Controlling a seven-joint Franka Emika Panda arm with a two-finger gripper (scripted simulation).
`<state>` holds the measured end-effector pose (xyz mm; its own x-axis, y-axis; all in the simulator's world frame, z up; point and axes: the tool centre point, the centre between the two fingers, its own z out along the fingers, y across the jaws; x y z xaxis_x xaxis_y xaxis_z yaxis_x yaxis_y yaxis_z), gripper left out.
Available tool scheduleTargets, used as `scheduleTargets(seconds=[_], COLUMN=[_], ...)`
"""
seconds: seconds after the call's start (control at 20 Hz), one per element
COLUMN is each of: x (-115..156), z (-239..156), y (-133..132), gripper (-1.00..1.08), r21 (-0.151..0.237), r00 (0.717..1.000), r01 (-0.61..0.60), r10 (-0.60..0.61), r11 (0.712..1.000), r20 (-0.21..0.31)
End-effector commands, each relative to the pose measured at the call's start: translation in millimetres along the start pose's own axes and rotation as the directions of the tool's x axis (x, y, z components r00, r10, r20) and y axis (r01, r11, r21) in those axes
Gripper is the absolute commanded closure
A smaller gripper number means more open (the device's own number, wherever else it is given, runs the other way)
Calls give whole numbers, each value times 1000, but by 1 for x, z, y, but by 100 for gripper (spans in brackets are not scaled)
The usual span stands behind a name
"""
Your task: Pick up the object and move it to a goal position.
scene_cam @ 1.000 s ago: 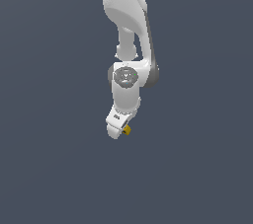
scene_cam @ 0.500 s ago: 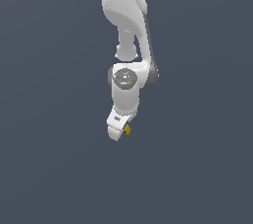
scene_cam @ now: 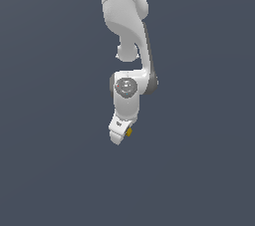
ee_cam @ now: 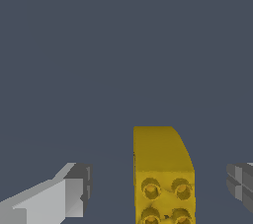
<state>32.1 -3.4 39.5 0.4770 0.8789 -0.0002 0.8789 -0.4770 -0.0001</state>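
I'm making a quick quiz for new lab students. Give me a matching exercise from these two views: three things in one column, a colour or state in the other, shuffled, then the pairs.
Things:
1. block
2. gripper
3. arm

Descriptions:
A. white, reaching down from the top of the exterior view
B. yellow, with round studs on one face
C. open, a finger on either side of the block, neither touching it

Pairs: 1-B, 2-C, 3-A

Block between hand's fingers — touching neither.
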Motion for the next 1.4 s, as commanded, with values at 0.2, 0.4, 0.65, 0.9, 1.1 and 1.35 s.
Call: scheduleTargets(seconds=[0.2,0.4,0.65,0.9,1.1,1.35], x=[0,1,1,1,5,18], z=[18,18,18,17,11,-4], y=[1,1,1,0,-7,-25], gripper=[-92,108,108,108,108,108], r21=[0,0,0,0,0,0], r00=[1000,1000,1000,1000,1000,1000], r01=[2,2,2,1,1,1], r10=[-2,-2,-2,-1,-1,-1], r11=[1000,1000,1000,1000,1000,1000], r20=[0,0,0,0,0,1])
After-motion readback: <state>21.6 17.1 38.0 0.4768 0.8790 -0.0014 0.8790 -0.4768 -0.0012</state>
